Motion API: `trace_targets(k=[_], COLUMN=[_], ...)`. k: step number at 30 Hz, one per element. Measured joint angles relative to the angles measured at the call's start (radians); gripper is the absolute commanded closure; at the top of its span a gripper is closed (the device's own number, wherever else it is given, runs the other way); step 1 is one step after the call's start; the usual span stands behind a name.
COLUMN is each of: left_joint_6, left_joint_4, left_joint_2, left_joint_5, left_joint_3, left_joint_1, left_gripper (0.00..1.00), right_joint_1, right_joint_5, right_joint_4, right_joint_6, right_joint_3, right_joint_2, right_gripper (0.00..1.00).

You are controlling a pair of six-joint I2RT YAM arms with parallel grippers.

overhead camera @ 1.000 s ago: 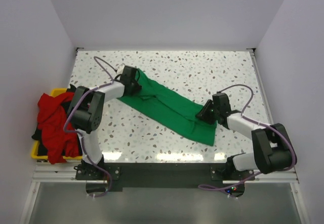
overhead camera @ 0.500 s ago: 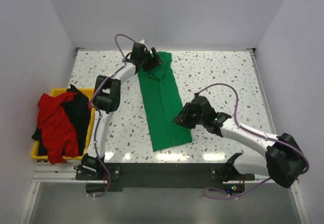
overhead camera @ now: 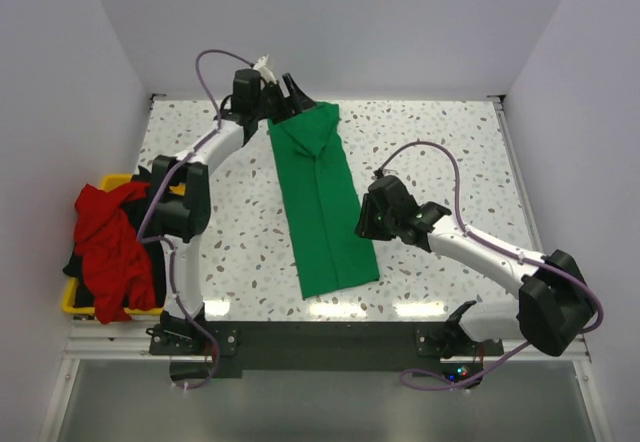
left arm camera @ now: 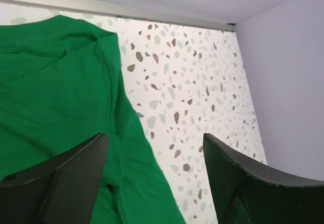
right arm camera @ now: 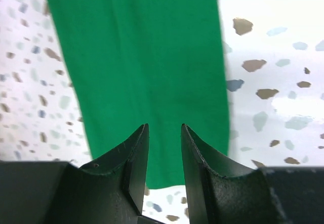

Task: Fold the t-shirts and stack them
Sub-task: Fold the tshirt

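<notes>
Drawn off the green t-shirt (overhead camera: 322, 202) to its right edge: right end effector (overhead camera: 366, 224).
Lying as a long strip mid-tabletop (overhead camera: 450, 142); left end effector (overhead camera: 291, 92) spread wide at far end, right barely parted, both empty. Pinch near hem corners evenly, then fold toward far end.

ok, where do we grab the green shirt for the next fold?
Probably the near hem, at its two corners, coming in from the near side. The green shirt lies flat as a long narrow strip running far to near, so that short end looks easiest to lift over.
</notes>
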Motion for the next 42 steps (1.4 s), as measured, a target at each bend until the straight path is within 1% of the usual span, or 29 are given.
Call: trace_targets(k=[1, 2, 3, 5, 6, 7, 9, 12, 14, 17, 21, 27, 34, 42], left_joint_6=[-0.011, -0.033, -0.060, -0.112, -0.135, -0.151, -0.174, -0.192, -0.191, -0.190, -0.188, -0.191, -0.228, -0.261], left_joint_4=[0.018, 0.045, 0.087, 0.151, 0.173, 0.180, 0.190, 0.188, 0.172, 0.156, 0.156, 0.148, 0.108, 0.026], left_joint_2=[-0.062, -0.123, -0.191, -0.315, -0.372, -0.420, -0.483, -0.556, -0.593, -0.663, -0.742, -0.782, -0.809, -0.809], left_joint_5=[-0.009, -0.019, -0.029, -0.055, -0.074, -0.100, -0.140, -0.201, -0.218, -0.245, -0.280, -0.312, -0.368, -0.413], left_joint_3=[-0.060, -0.129, -0.213, -0.383, -0.473, -0.552, -0.682, -0.867, -0.953, -1.061, -1.141, -1.181, -1.232, -1.253], left_joint_1=[0.001, 0.002, 0.002, -0.003, -0.009, -0.022, -0.060, -0.168, -0.238, -0.323, -0.405, -0.500, -0.561, -0.597], left_gripper=[0.25, 0.34, 0.39, 0.47, 0.49, 0.53, 0.56, 0.59, 0.61, 0.63, 0.65, 0.71, 0.79, 0.84], right_joint_1=[0.000, 0.000, 0.000, 0.000, 0.000, 0.000, 0.000, 0.000, 0.000, 0.001, 0.006, 0.008, 0.013, 0.019], right_joint_5=[0.002, 0.003, 0.003, 0.003, 0.002, 0.002, 0.000, -0.017, -0.028, -0.052, -0.072, -0.109, -0.173, -0.182], right_joint_4=[-0.009, -0.017, -0.019, -0.019, -0.020, -0.020, -0.019, -0.014, -0.008, -0.010, -0.011, -0.015, -0.001, 0.005], right_joint_6=[-0.017, -0.033, -0.045, -0.072, -0.083, -0.093, -0.109, -0.124, -0.129, -0.133, -0.135, -0.130, -0.120, -0.124], right_joint_3=[0.000, 0.000, 0.000, 0.000, 0.000, 0.000, 0.000, -0.012, -0.031, -0.058, -0.086, -0.148, -0.205, -0.207], right_joint_2=[0.013, 0.024, 0.031, 0.045, 0.050, 0.055, 0.066, 0.075, 0.077, 0.077, 0.063, -0.012, -0.039, -0.025], right_gripper=[0.64, 0.64, 0.64, 0.65, 0.65, 0.66, 0.67, 0.69, 0.71, 0.71, 0.71, 0.72, 0.73, 0.73])
